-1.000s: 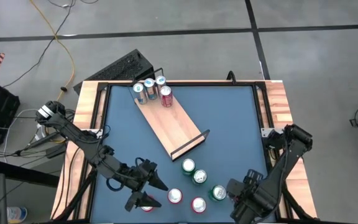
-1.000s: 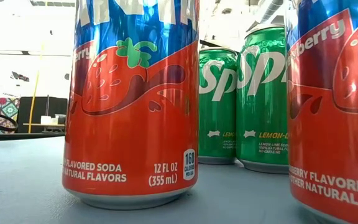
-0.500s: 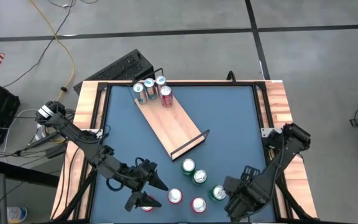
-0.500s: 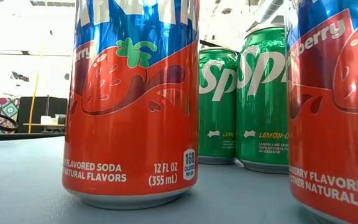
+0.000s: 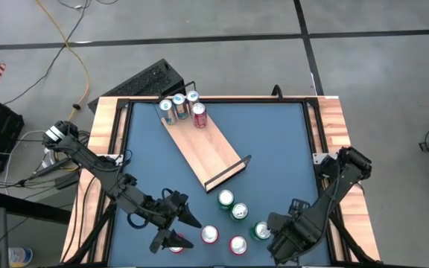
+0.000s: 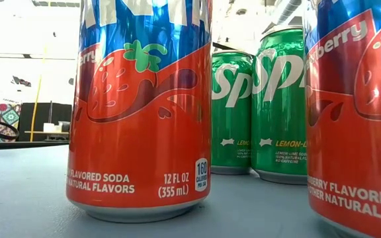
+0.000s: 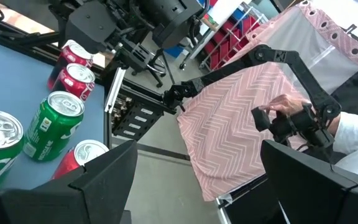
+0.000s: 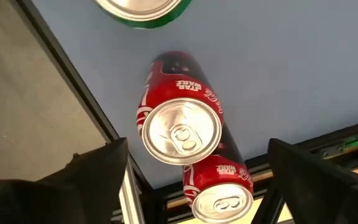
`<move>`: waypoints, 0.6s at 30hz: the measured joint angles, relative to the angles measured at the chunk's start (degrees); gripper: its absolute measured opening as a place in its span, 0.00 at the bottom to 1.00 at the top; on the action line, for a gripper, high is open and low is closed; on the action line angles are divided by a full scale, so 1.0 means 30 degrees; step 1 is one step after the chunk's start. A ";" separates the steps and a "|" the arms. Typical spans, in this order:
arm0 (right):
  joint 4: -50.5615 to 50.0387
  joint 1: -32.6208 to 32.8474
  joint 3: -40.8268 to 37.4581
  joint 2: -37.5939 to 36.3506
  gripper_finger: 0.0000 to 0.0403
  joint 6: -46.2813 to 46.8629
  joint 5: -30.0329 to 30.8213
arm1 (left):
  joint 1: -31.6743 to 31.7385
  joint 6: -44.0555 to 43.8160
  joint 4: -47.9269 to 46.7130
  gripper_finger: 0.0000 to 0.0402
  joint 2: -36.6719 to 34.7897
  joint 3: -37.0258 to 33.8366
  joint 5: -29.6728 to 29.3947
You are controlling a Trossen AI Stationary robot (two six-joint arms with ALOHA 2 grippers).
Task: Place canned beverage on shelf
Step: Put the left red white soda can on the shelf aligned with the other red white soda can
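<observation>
The shelf (image 5: pixel 203 145) lies diagonally on the blue table (image 5: pixel 274 141), with four cans (image 5: pixel 179 107) on its far end. The right gripper (image 5: pixel 274 237), jaws apart, hangs beside a green can (image 5: pixel 261 230) near the table's front edge. The left gripper (image 5: pixel 181 229) also has its jaws apart, next to a red can (image 5: pixel 210 235).

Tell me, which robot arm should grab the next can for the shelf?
Probably the right. The right gripper is open, right next to a green can, with a red can in line between its fingers. The left gripper is open too, hovering by another red can.
</observation>
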 joint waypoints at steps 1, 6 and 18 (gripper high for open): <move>-0.0010 -0.0003 0.0000 0.0000 0.97 -0.0295 0.0000 | -0.0004 0.0000 0.0000 0.82 0.0000 0.0000 0.0000; -0.0007 -0.0015 0.0000 0.0000 0.96 -0.0121 0.0007 | -0.0004 -0.0018 0.0000 0.82 0.0000 0.0000 0.0006; 0.0009 0.3036 -0.0036 -0.0366 0.93 0.4082 0.5890 | -0.0007 -0.0463 -0.0003 0.82 0.0000 0.0000 0.0268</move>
